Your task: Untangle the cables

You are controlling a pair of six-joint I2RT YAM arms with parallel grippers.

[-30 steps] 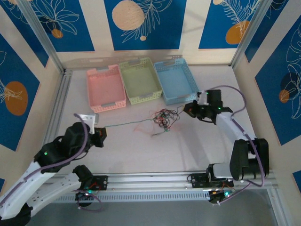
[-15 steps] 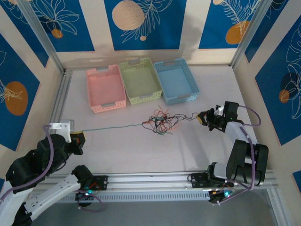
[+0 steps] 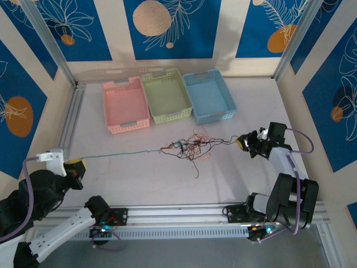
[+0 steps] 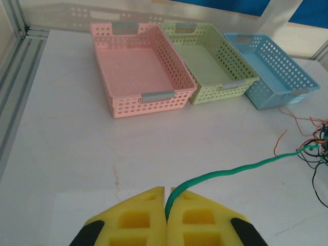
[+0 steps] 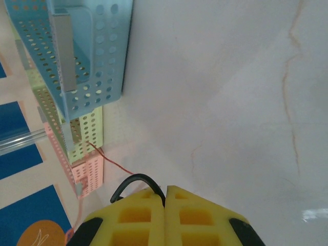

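At the middle of the worktop [image 3: 223, 184], the tangle of cables [image 3: 187, 148] is now drawn out into a long, flat knot, where a second ago it was bunched into a tighter clump. The left claw [image 3: 75, 167] has been pulled back toward 8 o'clock. It is clamped fully shut on the green cable [image 3: 122, 153], which is stretched almost straight from the claw to the knot. In the left wrist view the green cable [image 4: 230, 171] is seen running out from between the closed yellow pads [image 4: 138, 215] of the left claw [image 4: 166, 192] toward 2 o'clock.

The right claw [image 3: 242, 142] has been carried from just in front of the blue basket [image 3: 207, 96] out toward 3 o'clock. It too is closed, and in the right wrist view a black cable [image 5: 133, 180] is seen looping out from the right claw [image 5: 165, 190].

The pink basket [image 3: 125, 106] and green basket [image 3: 165, 96] are lined up with the blue one at 12 o'clock, apart from the cables.

The opposing pull is judged to have freed a long run of green cable. The red, orange and black strands at the core remain interlaced, and one dark strand trails toward 6 o'clock. The untangling is therefore judged to be only partly done.
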